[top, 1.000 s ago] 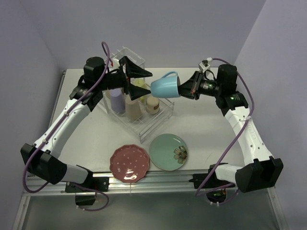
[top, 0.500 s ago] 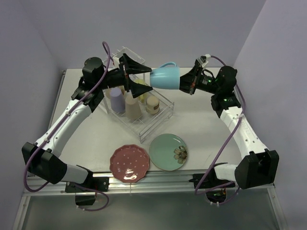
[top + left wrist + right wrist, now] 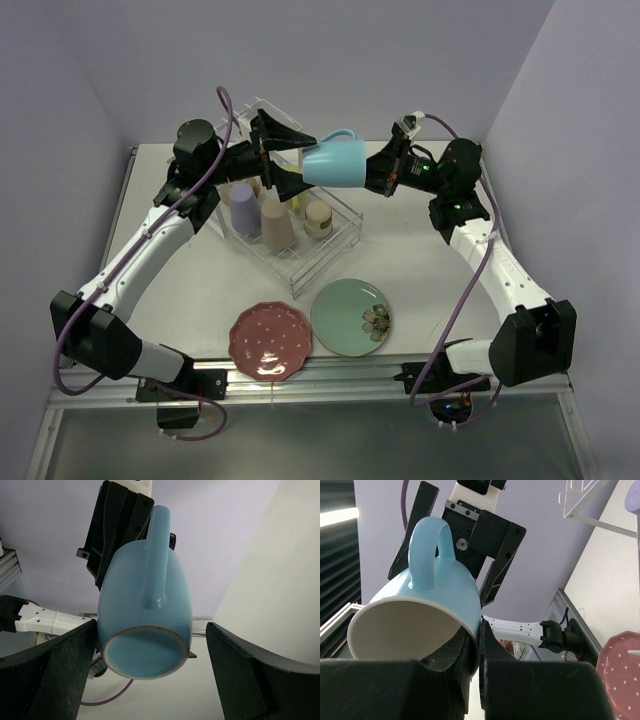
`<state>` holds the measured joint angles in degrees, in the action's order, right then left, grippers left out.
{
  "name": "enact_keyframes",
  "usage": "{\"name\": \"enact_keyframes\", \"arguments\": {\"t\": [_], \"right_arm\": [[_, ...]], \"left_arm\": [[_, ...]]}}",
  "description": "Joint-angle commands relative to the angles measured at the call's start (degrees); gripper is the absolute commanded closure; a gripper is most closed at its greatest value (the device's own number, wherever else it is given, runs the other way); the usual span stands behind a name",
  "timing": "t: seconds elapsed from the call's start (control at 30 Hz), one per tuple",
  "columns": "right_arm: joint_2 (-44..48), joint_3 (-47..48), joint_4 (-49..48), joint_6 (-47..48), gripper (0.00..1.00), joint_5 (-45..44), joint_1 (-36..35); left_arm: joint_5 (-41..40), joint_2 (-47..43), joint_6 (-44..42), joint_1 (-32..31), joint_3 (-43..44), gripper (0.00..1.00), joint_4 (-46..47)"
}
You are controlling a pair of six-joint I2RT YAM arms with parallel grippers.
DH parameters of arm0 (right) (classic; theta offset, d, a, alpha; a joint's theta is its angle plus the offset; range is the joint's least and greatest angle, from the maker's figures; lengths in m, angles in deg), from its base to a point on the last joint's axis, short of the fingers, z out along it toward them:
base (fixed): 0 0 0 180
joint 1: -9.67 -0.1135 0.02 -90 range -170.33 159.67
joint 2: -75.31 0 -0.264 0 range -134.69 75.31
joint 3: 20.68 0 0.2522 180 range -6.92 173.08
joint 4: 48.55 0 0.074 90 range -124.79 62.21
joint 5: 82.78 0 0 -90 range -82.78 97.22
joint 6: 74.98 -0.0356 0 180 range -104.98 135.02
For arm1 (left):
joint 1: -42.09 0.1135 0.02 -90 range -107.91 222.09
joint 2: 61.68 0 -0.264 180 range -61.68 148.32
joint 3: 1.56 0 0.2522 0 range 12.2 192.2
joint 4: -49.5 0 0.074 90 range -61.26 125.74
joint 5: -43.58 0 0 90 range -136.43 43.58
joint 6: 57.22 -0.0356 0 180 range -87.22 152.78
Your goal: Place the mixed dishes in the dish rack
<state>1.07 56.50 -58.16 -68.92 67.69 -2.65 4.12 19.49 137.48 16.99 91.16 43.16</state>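
We see the right tool (image 3: 479, 636) pinching the rim of the glossy, round light-blue cup (image 3: 333, 163). The cup partly hides the left tool (image 3: 150, 630), whose jaws gape on either side of its base.

The white table (image 3: 420, 255) carries the dish rack (image 3: 325, 250), a pink dotted plate (image 3: 270, 342) and a mint-green plate (image 3: 345, 312).

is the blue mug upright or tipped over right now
Tipped on its side: the light-blue cup hangs in the air, base toward the open left gripper, its rim pinched by the right gripper.
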Motion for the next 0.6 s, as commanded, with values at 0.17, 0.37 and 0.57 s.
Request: {"name": "enact_keyframes", "arguments": {"t": [0.17, 0.37, 0.57], "right_arm": [[-1.5, 4.3, -1.9, 1.8, 1.0, -0.1, -1.5], [-2.4, 5.0, -1.1, 2.5, 1.0, -0.5, -2.5], [-3.0, 5.6, -0.4, 2.9, 1.0, -0.8, -3.7]], "left_arm": [[0.9, 0.4, 1.0, -0.8, 1.6, 0.07, 4.8], [1.1, 0.8, 0.9, -0.9, 1.8, 0.09, 5.1], [1.4, 1.0, 0.4, -1.0, 2.1, 0.11, 5.2]]}}
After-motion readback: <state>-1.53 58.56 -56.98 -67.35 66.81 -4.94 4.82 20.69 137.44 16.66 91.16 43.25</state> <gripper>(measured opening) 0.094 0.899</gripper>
